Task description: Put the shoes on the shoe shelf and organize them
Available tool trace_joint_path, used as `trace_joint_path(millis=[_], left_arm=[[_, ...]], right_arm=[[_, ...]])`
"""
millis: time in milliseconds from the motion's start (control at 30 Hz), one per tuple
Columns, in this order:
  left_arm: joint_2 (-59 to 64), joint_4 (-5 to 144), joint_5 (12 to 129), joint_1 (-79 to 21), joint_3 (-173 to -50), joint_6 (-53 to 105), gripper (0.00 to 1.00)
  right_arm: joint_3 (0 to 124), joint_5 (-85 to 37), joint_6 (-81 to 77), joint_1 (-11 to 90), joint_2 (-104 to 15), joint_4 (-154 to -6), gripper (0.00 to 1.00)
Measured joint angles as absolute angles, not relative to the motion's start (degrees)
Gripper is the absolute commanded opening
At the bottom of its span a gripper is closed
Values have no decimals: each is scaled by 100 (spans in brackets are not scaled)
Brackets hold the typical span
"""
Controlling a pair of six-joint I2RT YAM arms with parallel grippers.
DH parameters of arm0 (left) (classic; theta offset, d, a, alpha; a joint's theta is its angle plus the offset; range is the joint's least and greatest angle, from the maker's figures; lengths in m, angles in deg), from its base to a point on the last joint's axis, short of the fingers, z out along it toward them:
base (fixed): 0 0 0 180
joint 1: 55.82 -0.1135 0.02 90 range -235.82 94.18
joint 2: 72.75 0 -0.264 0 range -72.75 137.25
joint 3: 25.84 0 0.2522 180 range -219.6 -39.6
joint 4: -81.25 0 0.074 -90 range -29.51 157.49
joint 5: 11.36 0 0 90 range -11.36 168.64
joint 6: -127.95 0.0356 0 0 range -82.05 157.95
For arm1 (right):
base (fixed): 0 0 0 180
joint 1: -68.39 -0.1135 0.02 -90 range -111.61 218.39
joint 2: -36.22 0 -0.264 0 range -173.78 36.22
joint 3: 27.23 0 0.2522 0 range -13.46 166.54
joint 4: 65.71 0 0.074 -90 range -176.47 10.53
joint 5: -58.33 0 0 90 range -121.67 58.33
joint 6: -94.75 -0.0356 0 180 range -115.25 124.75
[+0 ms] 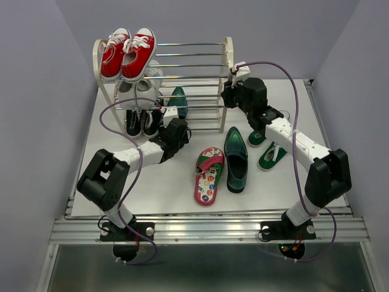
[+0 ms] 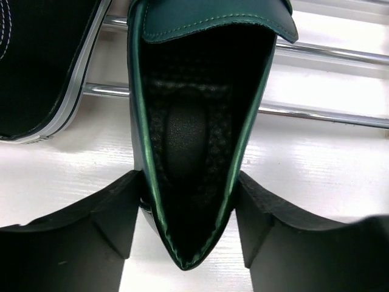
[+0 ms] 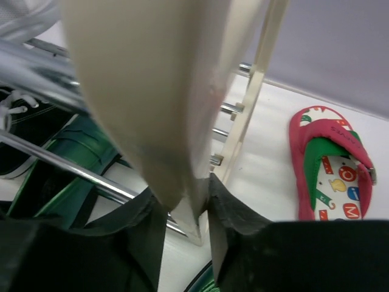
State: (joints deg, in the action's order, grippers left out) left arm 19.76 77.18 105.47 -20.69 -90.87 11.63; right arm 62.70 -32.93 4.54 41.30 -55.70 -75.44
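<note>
The flip-flop [image 3: 331, 164] insole shows "O" and "M" — among other prints.

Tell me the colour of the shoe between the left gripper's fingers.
The loafer is dark glossy green with a black lining; the left wrist view shows it best.

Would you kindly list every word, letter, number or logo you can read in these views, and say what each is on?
"M": white, on a red patch of the pink flip-flop's insole, right wrist view.
"O": a ring above it, possibly only pattern.
Strap print on the flip-flop: too blurred to read.
Top view: insole marks too small to read.
Nothing else is legible.
</note>
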Motion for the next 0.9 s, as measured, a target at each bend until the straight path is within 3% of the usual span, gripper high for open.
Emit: trace_joint_path(millis=[133, 167, 233, 267, 300, 900], left_arm=[[2002, 7751, 10597, -2069, -9100, 1171, 48], [2007, 7749, 10600, -2069, -9111, 1185, 37], [2020, 7749, 10613, -2069, -9122, 1204, 24], [2022, 7738, 10613, -2069, -9130, 1213, 6], [2031, 7725, 10615, -2069, -9143, 1224, 0], [1731, 7773, 10866, -2066, -9213, 1421, 0]], right_arm=[[6296, -3249, 537, 4132, -5613, -7520, 26], [6296, -3236, 561, 4132, -5613, -7518, 25], [6296, -3203, 587, 4135, -5613, -7520, 24], [6296, -3190, 594, 4137, -5613, -7518, 24], [6296, -3184, 602, 4137, -5613, -7518, 24], [6296, -3142, 602, 4141, -5613, -7520, 24]])
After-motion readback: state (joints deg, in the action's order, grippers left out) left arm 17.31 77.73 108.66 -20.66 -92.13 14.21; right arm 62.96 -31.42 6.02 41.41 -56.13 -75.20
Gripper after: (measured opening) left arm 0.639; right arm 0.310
